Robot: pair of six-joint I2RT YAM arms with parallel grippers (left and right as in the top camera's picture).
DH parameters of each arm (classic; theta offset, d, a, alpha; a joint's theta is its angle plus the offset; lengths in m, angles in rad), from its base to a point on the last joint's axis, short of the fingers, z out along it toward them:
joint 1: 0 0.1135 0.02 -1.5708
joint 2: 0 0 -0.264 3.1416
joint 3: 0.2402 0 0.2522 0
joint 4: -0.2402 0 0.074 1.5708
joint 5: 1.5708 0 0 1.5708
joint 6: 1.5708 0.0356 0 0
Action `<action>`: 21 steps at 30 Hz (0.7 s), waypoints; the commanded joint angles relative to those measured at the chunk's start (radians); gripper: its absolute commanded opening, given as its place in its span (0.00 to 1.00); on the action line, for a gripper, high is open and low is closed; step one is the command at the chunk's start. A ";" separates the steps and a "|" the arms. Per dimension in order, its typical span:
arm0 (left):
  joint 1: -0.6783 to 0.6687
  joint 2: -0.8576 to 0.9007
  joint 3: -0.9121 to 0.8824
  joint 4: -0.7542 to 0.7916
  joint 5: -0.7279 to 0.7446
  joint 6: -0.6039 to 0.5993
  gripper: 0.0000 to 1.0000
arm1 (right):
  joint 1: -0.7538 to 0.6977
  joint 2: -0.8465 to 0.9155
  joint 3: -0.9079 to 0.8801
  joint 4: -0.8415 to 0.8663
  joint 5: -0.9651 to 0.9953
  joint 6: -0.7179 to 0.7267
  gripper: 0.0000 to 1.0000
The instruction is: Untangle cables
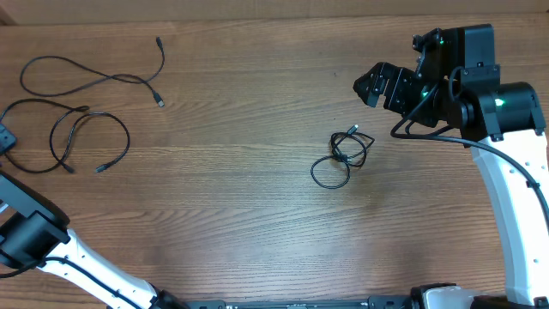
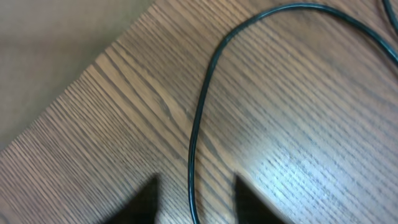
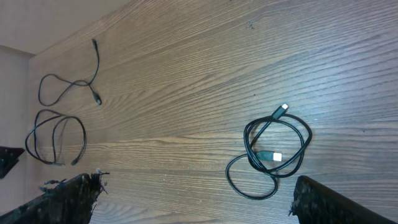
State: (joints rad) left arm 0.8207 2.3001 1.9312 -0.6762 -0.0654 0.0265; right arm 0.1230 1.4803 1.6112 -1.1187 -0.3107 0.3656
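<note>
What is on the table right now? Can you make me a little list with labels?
surface: wooden table
cables: three thin black ones, lying apart
middle cable: bunched in a small coil
far-left cable: big loose loops
top-left cable: long and wavy
left gripper: open, low over the table, with a cable strand lying between its fingers, not pinched
right gripper: open, holding nothing, up and right of the coil in the overhead view
</note>
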 commanded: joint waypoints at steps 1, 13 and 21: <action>0.011 -0.006 0.019 -0.020 -0.013 0.004 0.64 | -0.005 0.002 0.018 0.002 -0.006 0.000 1.00; 0.008 -0.162 0.034 -0.045 0.340 -0.064 0.66 | -0.006 0.002 0.018 0.002 0.021 -0.003 1.00; -0.023 -0.318 0.035 -0.007 0.870 -0.184 0.75 | -0.006 0.002 0.018 -0.006 0.021 -0.004 1.00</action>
State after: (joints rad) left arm 0.8211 2.0464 1.9457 -0.6720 0.5591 -0.0624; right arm 0.1230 1.4803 1.6112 -1.1210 -0.3019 0.3653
